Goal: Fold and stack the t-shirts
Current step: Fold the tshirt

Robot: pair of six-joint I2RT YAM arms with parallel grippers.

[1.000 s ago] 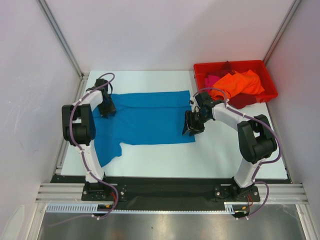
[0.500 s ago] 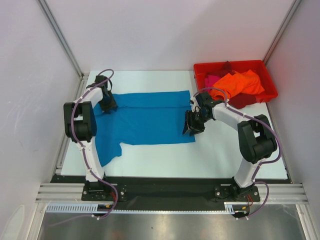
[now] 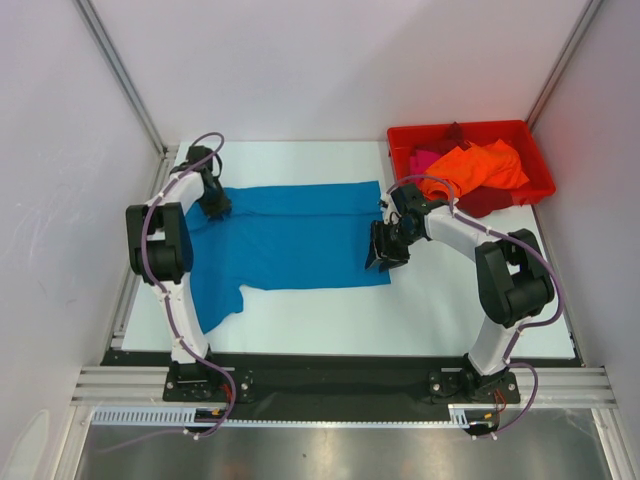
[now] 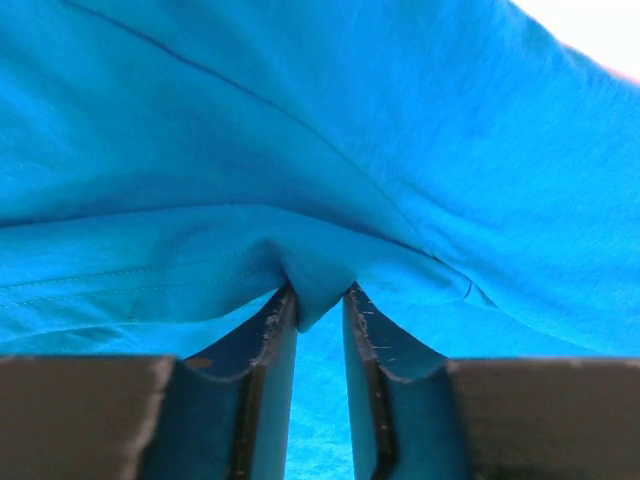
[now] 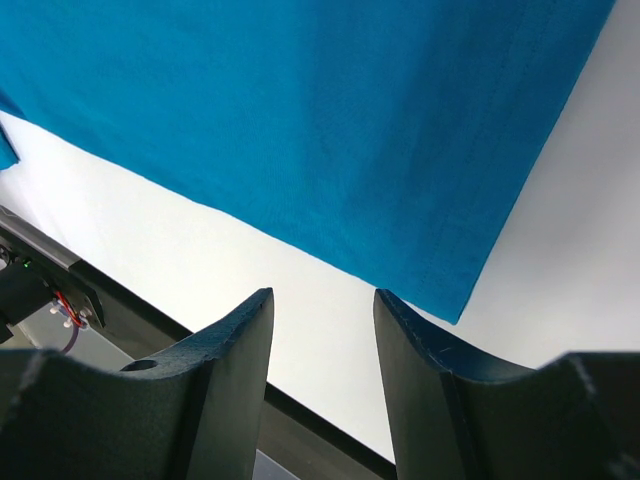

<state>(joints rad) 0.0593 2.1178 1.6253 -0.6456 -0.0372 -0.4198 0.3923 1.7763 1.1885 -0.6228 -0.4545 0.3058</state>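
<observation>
Left gripper [image 4: 320, 300] shifted farther back, pinching one teal t-shirt [image 3: 290, 235]

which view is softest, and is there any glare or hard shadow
Left wrist: softest, the left end effector is blurred near the lens, the teal t-shirt shaded in its folds, white clipping at top right. Right wrist: hem crisp, table bright, no hard shadow. Top external: even, diffuse light.

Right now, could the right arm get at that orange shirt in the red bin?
Probably yes. The right tool is open and empty over the edge of the blue t-shirt, and the orange t-shirt lies on top in the red bin close by, nothing between.
</observation>
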